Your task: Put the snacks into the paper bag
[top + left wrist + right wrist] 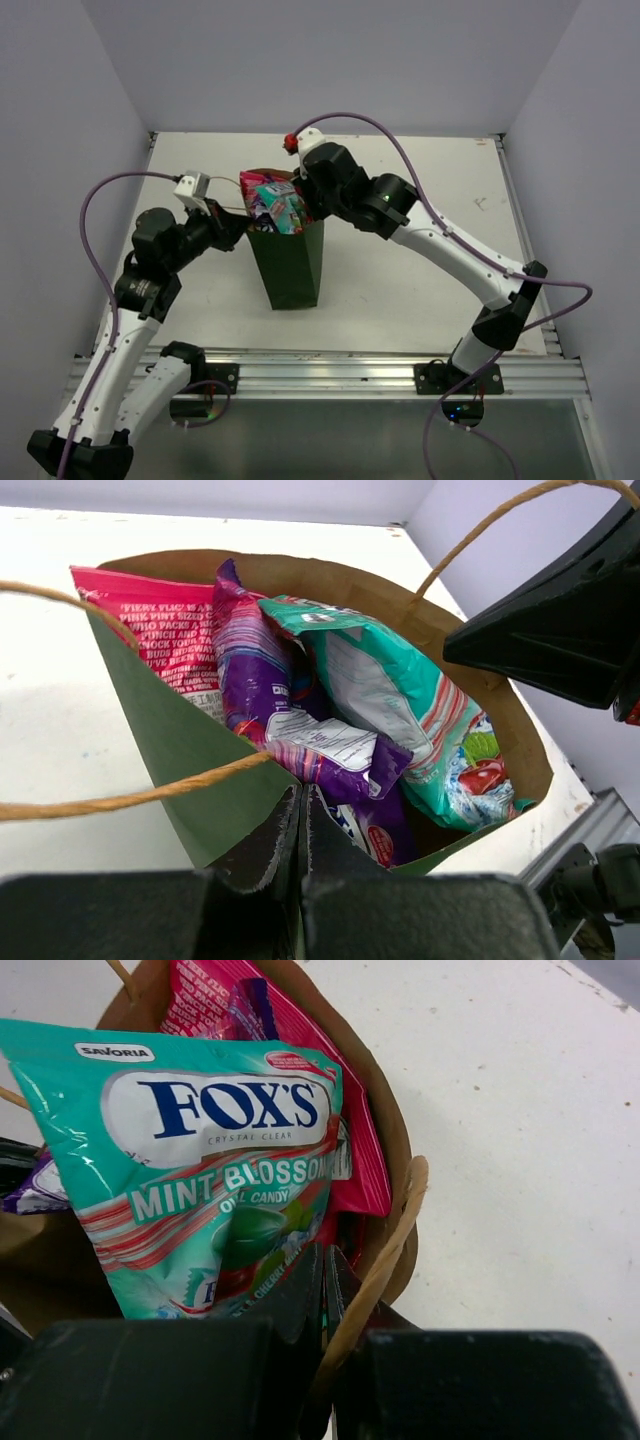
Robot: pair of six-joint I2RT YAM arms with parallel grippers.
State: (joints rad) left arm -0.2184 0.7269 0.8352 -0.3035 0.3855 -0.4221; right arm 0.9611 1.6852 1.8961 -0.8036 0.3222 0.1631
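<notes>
In paper bag (190, 770): teal pkt (400, 710), purple pkt (255, 675), pink-red pkt (160, 625)

From above, the white surface (420, 280) fills the middle of the view, matte and evenly lit with only soft shadows, and it carries a few faint scuff marks (478, 203) toward 2 o'clock. Plain pale lavender-grey walls close it in on three sides: the back wall (330, 60) at 12 o'clock, the left side wall (50, 150) at 9 o'clock and the right side wall (595, 150) at 3 o'clock. At 6 o'clock a ribbed aluminium rail (330, 372) runs along the surface's near edge, and below it lies a darker grey-green panel (340, 440).
</notes>
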